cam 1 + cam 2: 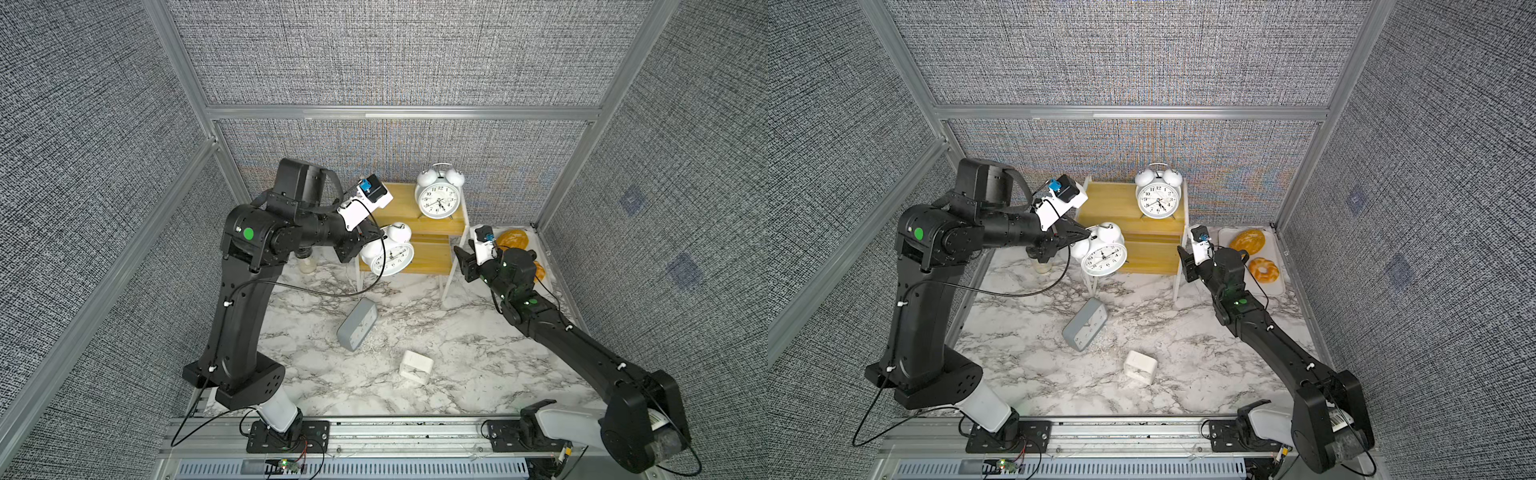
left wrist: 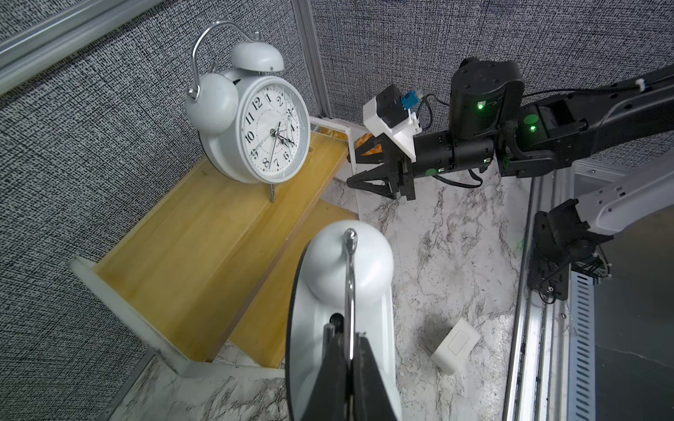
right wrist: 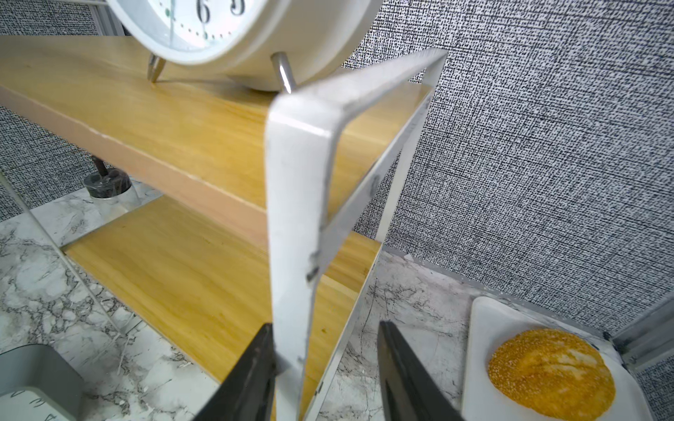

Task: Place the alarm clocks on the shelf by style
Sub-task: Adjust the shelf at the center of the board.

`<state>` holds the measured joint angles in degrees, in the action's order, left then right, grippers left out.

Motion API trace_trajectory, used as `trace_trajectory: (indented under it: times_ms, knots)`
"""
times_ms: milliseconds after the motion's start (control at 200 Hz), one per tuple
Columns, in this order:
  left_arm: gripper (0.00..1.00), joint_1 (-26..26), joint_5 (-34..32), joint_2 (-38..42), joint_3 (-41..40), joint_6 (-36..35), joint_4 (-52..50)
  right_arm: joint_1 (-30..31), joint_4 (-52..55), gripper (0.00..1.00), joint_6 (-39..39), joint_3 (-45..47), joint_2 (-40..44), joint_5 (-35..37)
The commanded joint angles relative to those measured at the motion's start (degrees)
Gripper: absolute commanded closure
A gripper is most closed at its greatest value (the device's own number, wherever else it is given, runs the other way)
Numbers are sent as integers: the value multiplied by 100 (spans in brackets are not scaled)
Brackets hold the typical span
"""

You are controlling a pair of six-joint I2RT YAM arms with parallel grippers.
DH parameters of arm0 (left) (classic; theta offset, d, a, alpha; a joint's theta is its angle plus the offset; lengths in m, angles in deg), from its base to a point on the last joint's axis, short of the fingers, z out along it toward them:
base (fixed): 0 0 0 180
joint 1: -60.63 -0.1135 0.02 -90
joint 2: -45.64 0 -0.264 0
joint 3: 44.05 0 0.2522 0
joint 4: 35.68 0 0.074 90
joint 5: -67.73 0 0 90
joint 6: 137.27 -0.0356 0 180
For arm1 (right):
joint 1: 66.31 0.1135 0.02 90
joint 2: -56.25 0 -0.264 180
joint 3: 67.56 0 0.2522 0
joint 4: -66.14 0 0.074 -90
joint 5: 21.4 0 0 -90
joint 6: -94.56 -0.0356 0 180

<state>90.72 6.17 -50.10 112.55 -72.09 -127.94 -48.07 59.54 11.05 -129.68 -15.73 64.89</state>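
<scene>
in both top views the left hand (image 1: 368, 237) (image 1: 1087, 236) is clenched on the handle of the held twin-bell clock (image 1: 390, 255), carried high at the front of the shelf, well above the lower board; the standing twin-bell clock (image 1: 438, 199) sits on the top board beyond that hand. the grey-blue rectangular clock (image 1: 357, 324) and small white clock (image 1: 415, 367) lie on the desk (image 1: 457, 353), nearer the robot's base than either hand. left wrist view: fingers (image 2: 368, 381) pinch that handle. right wrist view: the right hand (image 3: 324, 328) is released, astride the shelf's white frame post (image 3: 291, 218), one finger touching it, the other apart.
</scene>
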Motion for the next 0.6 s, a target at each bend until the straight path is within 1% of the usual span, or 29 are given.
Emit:
trace_trajectory:
  times_ms: [0,380,595]
  knots:
    - [100,-29,64,-11,67,26,272,-84,-196,55,-38,44,71,326]
    - [100,-71,45,-194,425,166,540,-230,-14,66,190,116,211,307]
    - [100,-99,56,-283,534,285,831,-337,85,68,255,116,226,344]
